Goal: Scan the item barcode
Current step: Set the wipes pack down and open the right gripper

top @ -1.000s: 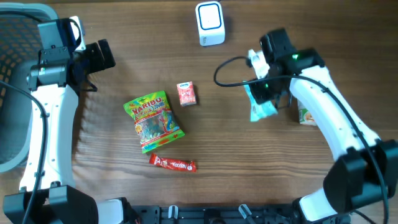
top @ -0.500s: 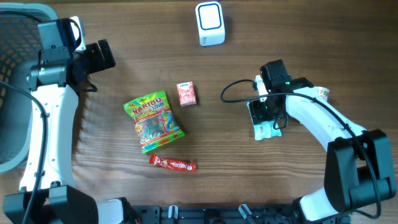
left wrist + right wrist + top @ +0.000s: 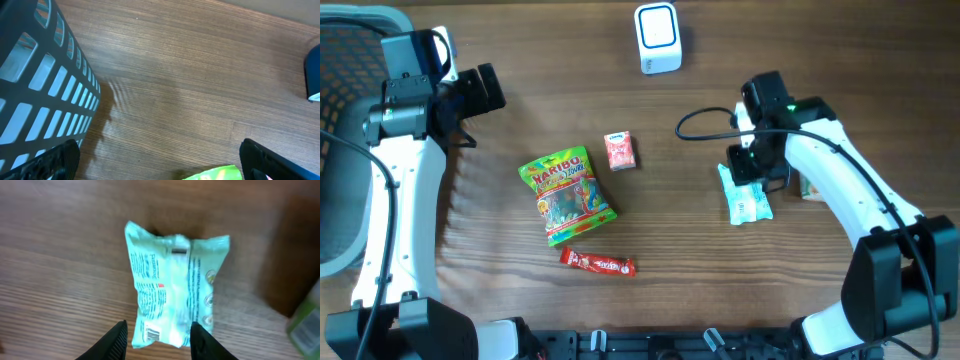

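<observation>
Two arms are reaching over the wooden table [image 3: 680, 300]. At far left the basket [image 3: 340, 150] is showing its slotted wall in the left wrist view, where the left gripper [image 3: 160, 145] is gaping wide above bare wood. Only the overhead view is showing the gummy bag [image 3: 565, 195] whole, and the scanner [image 3: 658, 38] far off. At right the mint packet [image 3: 748, 203] is lying flat. The right wrist view is adding its small print, with the right gripper [image 3: 159, 327] partway apart and flanking its end. Whether it is pinching, I cannot tell.
</observation>
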Motion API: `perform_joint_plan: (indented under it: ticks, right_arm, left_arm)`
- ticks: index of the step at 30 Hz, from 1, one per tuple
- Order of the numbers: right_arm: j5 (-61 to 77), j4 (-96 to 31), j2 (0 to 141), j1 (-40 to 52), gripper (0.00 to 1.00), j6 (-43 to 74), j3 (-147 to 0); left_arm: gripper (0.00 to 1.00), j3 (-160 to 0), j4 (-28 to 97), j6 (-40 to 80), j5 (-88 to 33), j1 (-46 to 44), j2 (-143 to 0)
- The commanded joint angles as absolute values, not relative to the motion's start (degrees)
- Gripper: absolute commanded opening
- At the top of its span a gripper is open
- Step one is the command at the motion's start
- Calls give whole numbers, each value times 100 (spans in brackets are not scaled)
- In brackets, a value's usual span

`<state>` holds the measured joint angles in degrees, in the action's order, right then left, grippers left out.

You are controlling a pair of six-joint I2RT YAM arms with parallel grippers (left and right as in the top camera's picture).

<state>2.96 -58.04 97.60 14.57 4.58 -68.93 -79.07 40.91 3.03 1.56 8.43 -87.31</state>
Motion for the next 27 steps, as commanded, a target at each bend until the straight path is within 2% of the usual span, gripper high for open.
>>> perform_joint_plan:
  ticks: [1, 4, 8, 9, 10, 11, 13, 20, 21, 23, 27]
  right_arm:
    - [259, -5546, 9730, 1476, 39, 620, -6449]
    - [242, -5050, 9730, 1476, 40, 652, -5994]
    - [272, -4615, 9730, 1476, 60, 670, -5478]
    - [357, -4584, 9730, 1476, 62, 661, -5382]
    - [436, -4600, 9730, 1476, 62, 659, -5360]
    - [517, -4628, 9727, 1476, 57, 657, -5360]
    - [628, -4626, 9679, 1476, 57, 598, -5428]
    - [626, -5677, 9203, 1476, 68, 307, -6726]
    - [626, -5741, 9157, 1476, 68, 316, -6740]
    - [622, -5763, 9177, 1476, 59, 316, -6718]
    - [364, -5339, 9279, 1476, 48, 303, -6517]
  left_arm:
    - [100, -7950, 4075, 213, 108, 891, -8678]
    - [100, -7950, 4075, 213, 108, 891, -8678]
    - [100, -7950, 4075, 213, 108, 891, -8678]
    - [100, -7950, 4075, 213, 108, 891, -8678]
    - [100, -7950, 4075, 215, 110, 891, -8678]
    - [100, -7950, 4075, 213, 110, 891, -8678]
    - [100, -7950, 4075, 213, 108, 891, -8678]
    - [100, -7950, 4075, 213, 108, 891, -8678]
    - [100, -7950, 4075, 213, 108, 891, -8678]
    - [100, -7950, 4073, 213, 108, 891, -8678]
    - [100, -7950, 4073, 215, 108, 891, -8678]
